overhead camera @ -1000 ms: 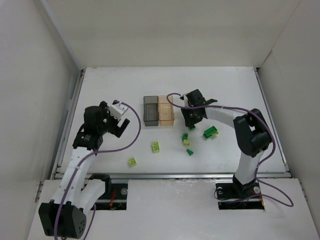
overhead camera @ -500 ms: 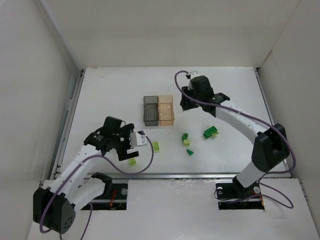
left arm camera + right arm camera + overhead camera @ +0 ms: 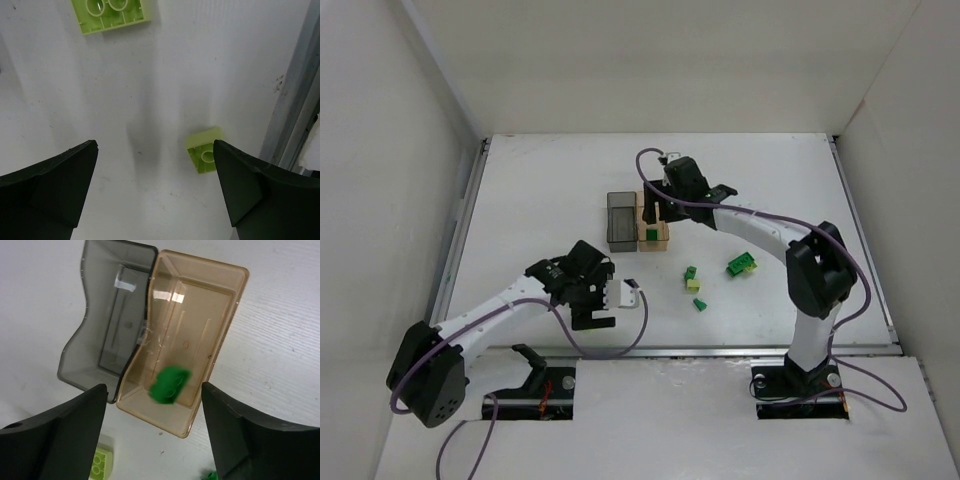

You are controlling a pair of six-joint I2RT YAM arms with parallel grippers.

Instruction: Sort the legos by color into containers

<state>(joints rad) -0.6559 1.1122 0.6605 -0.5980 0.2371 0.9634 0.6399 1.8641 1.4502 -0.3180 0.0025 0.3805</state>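
My right gripper point(image 3: 655, 208) hangs open over the pale orange bin point(image 3: 220, 315). A dark green lego point(image 3: 170, 385), blurred, shows inside that bin between and beyond the open fingers point(image 3: 55, 440), free of them; it is also in the top view point(image 3: 652, 234). The smoky grey bin point(image 3: 100, 340) touches it on the left and holds nothing I can see. My left gripper point(image 3: 155, 190) stands wide open low over the table. A small yellow-green lego point(image 3: 205, 150) lies just inside its right finger point(image 3: 260, 195), untouched. A larger yellow-green lego point(image 3: 111, 14) lies farther ahead.
Right of the bins lie loose legos: a dark green one point(image 3: 741, 264), a smaller dark green one point(image 3: 690, 272) touching a yellow-green one point(image 3: 693, 284), and another dark green one point(image 3: 700, 304). The table's metal front rail point(image 3: 295, 100) runs close to my left gripper.
My right gripper swung left from the loose bricks to over the orange bin and opened, letting go of the dark green lego. My left arm moved right and down over the yellow-green legos.
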